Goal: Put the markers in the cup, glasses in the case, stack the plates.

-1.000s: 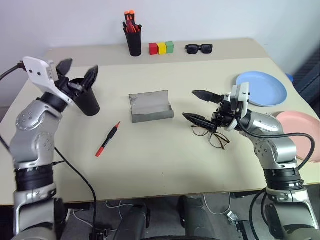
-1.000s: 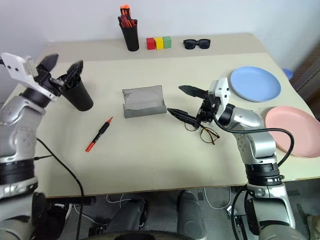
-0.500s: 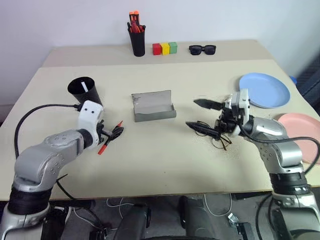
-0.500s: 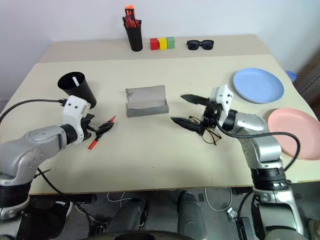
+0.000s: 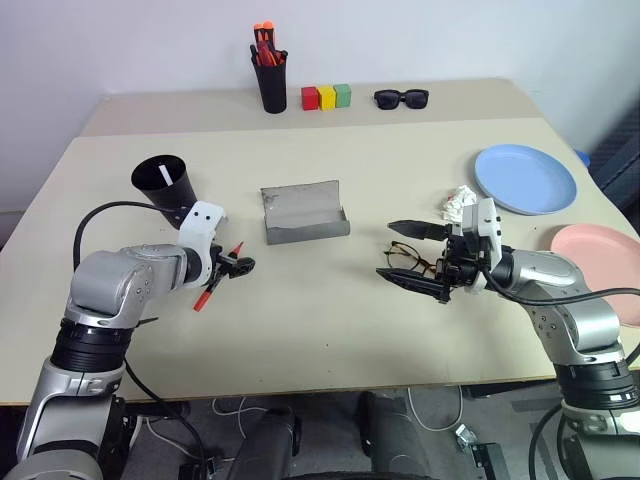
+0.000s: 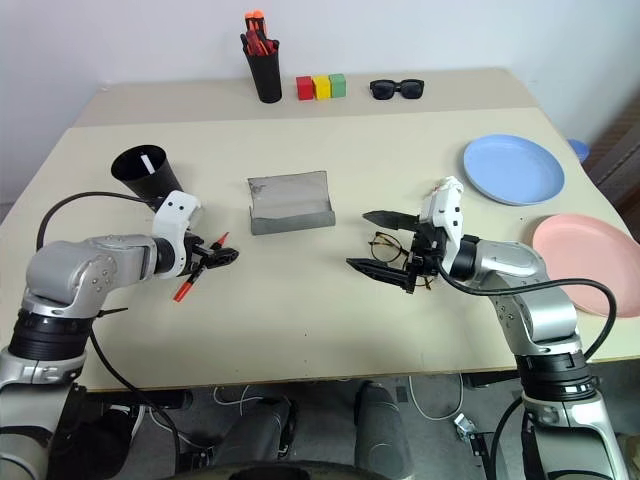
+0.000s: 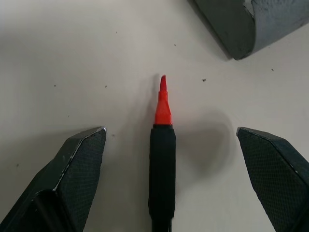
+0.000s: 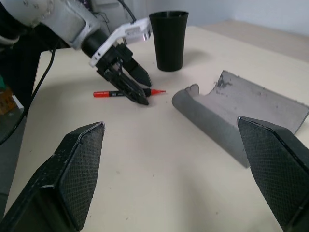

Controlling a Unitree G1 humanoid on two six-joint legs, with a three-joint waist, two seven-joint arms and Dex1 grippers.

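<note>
I take the grey case as my landmark. The marker lies on the table well to its left, nearer me, the black cup beyond. My left gripper straddles the marker, jaws spread wide, gripping nothing. I should close squarely across the black middle section. Its long axis runs diagonally, red tip toward the case. My right gripper gapes empty over the glasses, right of the case.
</note>
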